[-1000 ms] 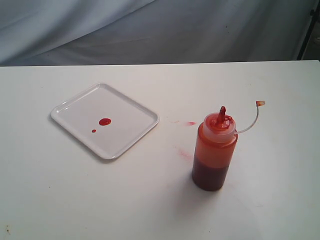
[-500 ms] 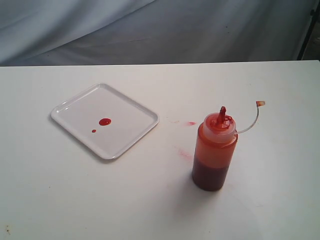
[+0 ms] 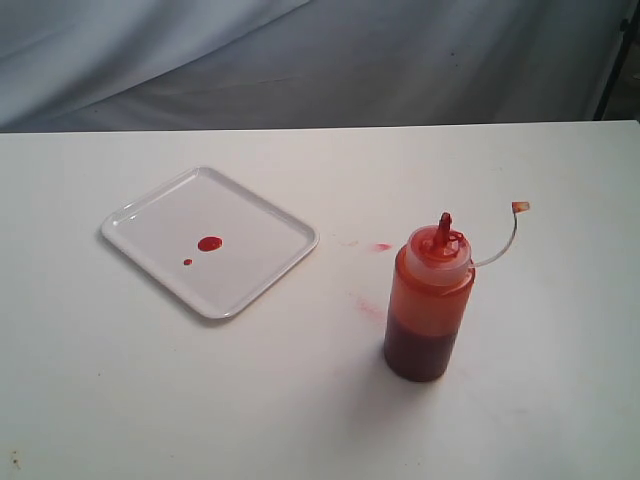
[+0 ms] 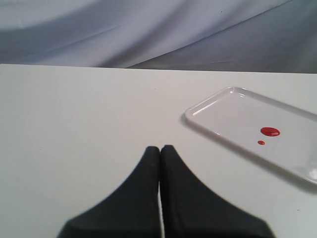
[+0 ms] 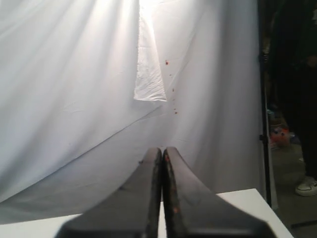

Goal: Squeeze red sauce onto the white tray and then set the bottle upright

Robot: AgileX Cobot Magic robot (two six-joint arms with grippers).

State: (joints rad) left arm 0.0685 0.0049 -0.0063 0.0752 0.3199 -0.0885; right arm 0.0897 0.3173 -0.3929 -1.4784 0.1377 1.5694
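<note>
Bottle (image 3: 428,310) stood upright, red sauce (image 3: 210,243) on white tray (image 3: 255,240); nothing changed, so you looked done. Left pincer (image 4: 160,148), right pincer (image 5: 162,150) were closed, empty.

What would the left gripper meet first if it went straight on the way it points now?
Probably nothing near: the left gripper points across the table toward the grey cloth; the white tray lies off its line.
</note>
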